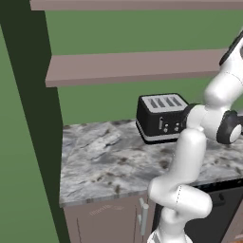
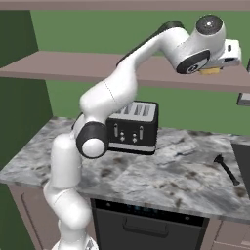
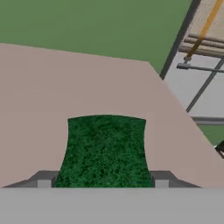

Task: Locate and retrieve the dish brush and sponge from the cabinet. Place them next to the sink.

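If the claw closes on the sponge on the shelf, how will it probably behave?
The sponge looks flat and small, so it is probably light and unlikely to roll or tip. Its rough green top suggests it will not slip easily. Sitting between the fingers of the claw, it will likely squash somewhat.

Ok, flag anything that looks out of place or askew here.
Nothing is spilled or damaged. The dish brush lies alone on the counter, far from the toaster, while the sponge sits flat on the shelf between the gripper fingers.
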Available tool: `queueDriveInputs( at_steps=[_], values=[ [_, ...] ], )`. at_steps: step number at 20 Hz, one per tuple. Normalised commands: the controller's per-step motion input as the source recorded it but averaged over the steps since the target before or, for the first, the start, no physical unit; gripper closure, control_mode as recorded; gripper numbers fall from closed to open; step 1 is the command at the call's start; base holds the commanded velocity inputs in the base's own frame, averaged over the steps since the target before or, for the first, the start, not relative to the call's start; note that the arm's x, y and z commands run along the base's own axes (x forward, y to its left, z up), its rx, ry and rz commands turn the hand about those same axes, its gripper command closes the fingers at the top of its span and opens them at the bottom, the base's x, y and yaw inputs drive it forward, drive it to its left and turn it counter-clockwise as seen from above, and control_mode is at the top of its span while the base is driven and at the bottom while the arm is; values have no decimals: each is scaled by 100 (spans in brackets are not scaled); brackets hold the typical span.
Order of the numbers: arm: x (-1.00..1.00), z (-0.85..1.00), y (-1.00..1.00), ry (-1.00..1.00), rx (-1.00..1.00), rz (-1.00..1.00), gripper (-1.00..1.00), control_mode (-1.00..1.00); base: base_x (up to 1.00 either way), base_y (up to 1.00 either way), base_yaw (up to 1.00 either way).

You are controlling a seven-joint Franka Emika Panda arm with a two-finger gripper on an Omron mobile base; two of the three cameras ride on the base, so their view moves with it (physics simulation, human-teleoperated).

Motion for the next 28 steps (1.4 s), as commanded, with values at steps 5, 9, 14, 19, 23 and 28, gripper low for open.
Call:
queueDriveInputs(
  at_steps=[5,9,14,19,23,28],
  values=[
    [-96,-38,-64,-16,-28,0,100,-100,0,0,0],
    [-100,-21,-48,-23,-28,2,100,-100,0,0,0],
    [-89,-1,-25,-22,-33,0,100,-100,0,0,0],
    [-20,-15,-26,1,-30,-6,100,-100,0,0,0],
    [-8,-8,-19,17,-15,-4,100,-100,0,0,0],
    [-22,-5,-15,15,-9,-8,100,-100,0,0,0]
  ],
)
